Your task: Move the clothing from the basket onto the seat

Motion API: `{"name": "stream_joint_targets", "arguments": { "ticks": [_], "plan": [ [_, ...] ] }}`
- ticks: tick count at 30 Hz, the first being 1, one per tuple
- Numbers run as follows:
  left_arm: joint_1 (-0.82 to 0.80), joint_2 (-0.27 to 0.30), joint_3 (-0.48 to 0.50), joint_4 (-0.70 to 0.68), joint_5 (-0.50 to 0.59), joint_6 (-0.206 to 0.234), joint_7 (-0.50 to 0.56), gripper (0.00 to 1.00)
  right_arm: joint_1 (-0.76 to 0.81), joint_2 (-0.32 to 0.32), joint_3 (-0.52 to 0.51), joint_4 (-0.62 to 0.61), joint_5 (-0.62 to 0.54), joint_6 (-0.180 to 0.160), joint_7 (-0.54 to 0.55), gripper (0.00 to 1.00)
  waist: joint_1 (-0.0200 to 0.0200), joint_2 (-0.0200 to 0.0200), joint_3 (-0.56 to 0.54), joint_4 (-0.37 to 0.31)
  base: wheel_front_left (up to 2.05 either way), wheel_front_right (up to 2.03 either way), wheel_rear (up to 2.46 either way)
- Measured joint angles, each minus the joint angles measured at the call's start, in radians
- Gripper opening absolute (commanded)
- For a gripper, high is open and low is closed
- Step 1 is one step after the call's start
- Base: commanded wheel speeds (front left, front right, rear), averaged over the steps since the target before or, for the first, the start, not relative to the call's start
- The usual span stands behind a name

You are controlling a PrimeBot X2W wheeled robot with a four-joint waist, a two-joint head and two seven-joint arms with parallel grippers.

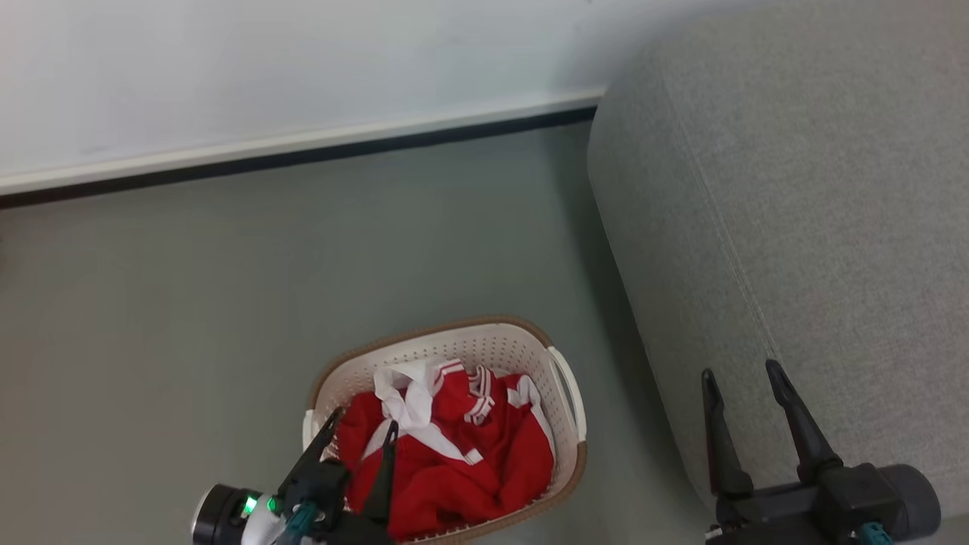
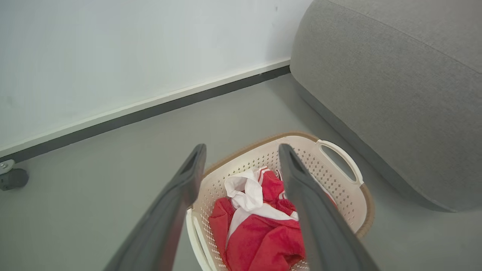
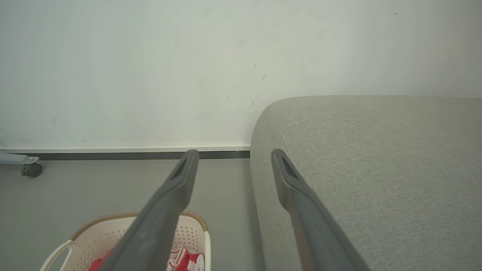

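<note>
The red clothing [image 1: 454,454] with white panels and stripe trim lies bunched in the cream basket [image 1: 503,347] on the floor. My left gripper [image 1: 363,425] hangs open over the basket's left side, its fingers above the red cloth and holding nothing. From the left wrist the clothing [image 2: 260,229] shows between the spread fingers [image 2: 177,203], inside the basket [image 2: 339,188]. The grey seat [image 1: 795,212] stands to the right. My right gripper [image 1: 744,375] is open and empty over the seat's front edge. The right wrist view has the seat [image 3: 376,169] and the basket [image 3: 98,233] at lower left.
A white wall with a dark skirting strip [image 1: 303,155] runs behind the grey floor [image 1: 189,303]. A small caster wheel [image 2: 13,178] stands by the wall at the left. Only a narrow strip of floor separates basket and seat.
</note>
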Motion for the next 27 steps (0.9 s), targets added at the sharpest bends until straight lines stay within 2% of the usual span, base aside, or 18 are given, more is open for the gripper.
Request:
{"name": "stream_joint_targets", "arguments": {
  "ticks": [13, 27],
  "plan": [
    [-0.187, -0.004, -0.067, 0.134, 0.071, -0.030, 0.061, 1.00, -0.080, 0.028, 0.007, -0.060, -0.007, 0.000, -0.003, 1.00, 0.0001, 0.0000, 0.166, -0.087, 0.00, 0.00, 0.00],
    [-0.346, 0.045, -0.081, 0.221, 0.130, -0.052, 0.096, 1.00, -0.217, 0.044, -0.013, -0.113, -0.008, -0.001, -0.003, 1.00, 0.0000, 0.0001, 0.356, -0.161, 0.00, 0.00, 0.00]
  ]
}}
